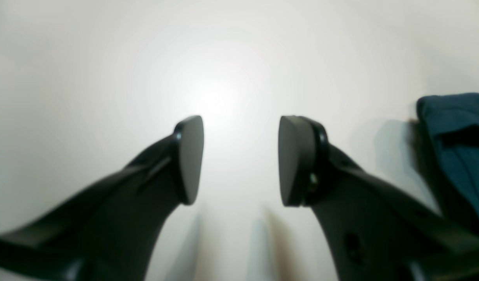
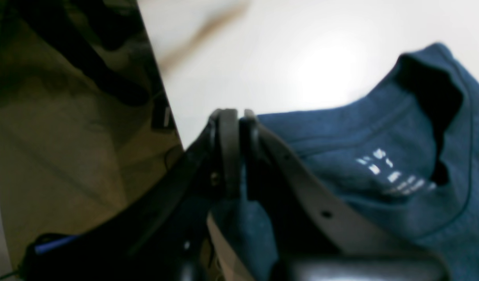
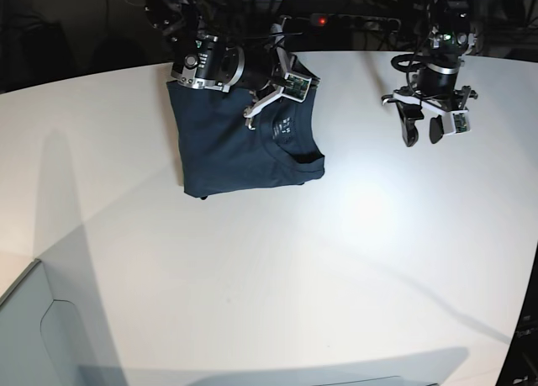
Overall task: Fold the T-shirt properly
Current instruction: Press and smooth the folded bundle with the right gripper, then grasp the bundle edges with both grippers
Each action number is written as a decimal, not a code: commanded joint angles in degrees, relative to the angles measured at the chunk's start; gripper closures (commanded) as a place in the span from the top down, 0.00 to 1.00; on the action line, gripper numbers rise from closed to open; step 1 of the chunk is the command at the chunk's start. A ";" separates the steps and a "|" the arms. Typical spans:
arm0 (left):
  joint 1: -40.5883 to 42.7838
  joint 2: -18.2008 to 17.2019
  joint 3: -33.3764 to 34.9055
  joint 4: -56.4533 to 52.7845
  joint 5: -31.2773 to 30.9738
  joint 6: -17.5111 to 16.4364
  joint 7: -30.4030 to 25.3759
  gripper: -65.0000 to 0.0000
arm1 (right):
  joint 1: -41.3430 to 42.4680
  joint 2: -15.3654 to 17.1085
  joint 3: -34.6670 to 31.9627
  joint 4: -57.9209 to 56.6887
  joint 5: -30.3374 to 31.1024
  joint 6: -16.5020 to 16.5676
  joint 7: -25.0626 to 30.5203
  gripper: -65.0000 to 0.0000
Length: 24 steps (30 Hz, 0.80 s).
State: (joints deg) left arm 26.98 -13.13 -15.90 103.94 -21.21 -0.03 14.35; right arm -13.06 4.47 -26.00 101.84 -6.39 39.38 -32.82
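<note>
The navy T-shirt (image 3: pixel 235 150) lies partly folded on the white table (image 3: pixel 294 277), with its neckline and pale label (image 2: pixel 391 175) facing up. My right gripper (image 3: pixel 250 117) is at the shirt's far edge beside the collar. In the right wrist view this gripper (image 2: pixel 234 117) is shut, and blue fabric (image 2: pixel 243 218) is pinched between its fingers. My left gripper (image 3: pixel 420 135) hangs over bare table well to the right of the shirt. Its jaws (image 1: pixel 241 160) stand partly open with nothing between them, and a corner of the T-shirt (image 1: pixel 458 128) shows at the right edge of that view.
The table's edge (image 2: pixel 161 97) runs close to my right gripper, with dark floor beyond it. A power strip with a red light (image 3: pixel 324 20) and cables lie at the table's back edge. A pale box corner (image 3: pixel 25 319) sits at the lower left.
</note>
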 commanded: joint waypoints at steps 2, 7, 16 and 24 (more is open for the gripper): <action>0.23 -0.28 -0.32 1.07 -0.37 -0.01 -1.47 0.46 | 0.09 -0.29 0.02 0.88 0.99 0.62 1.21 0.01; 0.23 -0.28 -0.32 1.07 -0.37 -0.01 -1.47 0.46 | -0.08 0.15 -0.16 1.50 1.07 0.62 1.13 0.18; 1.28 -0.11 -0.32 2.04 -0.99 -0.01 -1.47 0.46 | -2.63 1.64 8.81 10.82 1.43 0.62 2.44 0.44; 4.45 -0.11 1.88 5.91 -16.90 -0.01 -1.38 0.61 | -2.63 0.23 24.02 12.31 1.43 0.62 2.36 0.44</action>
State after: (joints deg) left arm 31.24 -13.02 -13.98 109.06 -37.60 0.25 14.02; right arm -15.92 4.86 -1.65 113.14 -6.00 39.38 -31.79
